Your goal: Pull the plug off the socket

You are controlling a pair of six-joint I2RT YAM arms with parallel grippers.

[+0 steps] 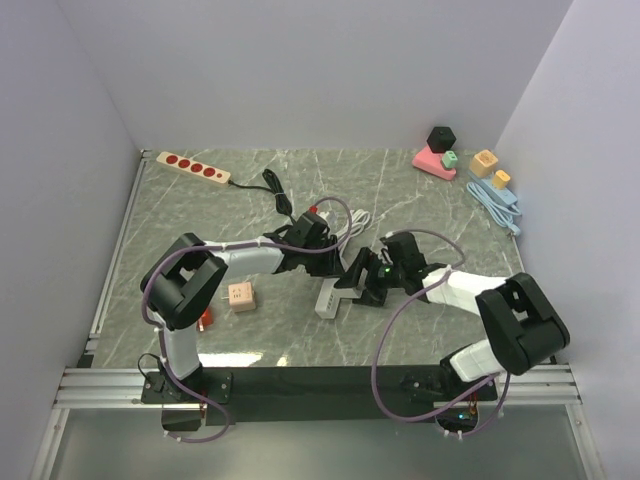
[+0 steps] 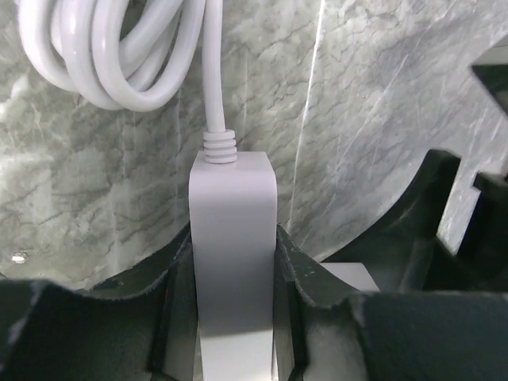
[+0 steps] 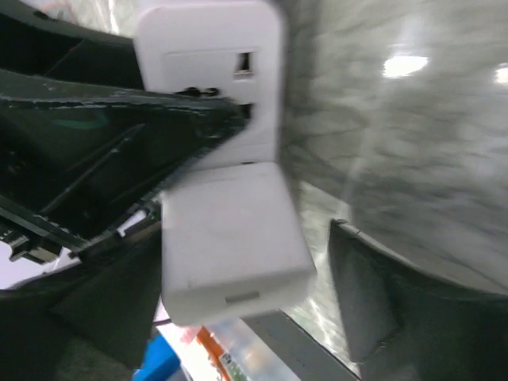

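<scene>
A white power strip lies at the table's middle, its white cord coiled behind it. My left gripper is shut on the strip's cord end; in the left wrist view the strip sits clamped between both fingers, with the cord running away from it. A white block plug sits in the strip in the blurred right wrist view. My right gripper straddles the plug with its jaws open; the right finger stands apart from it.
A beige strip with red sockets and a black cable lie at the back left. A wooden cube sits in front of the left forearm. Toy blocks and a blue cable are at the back right.
</scene>
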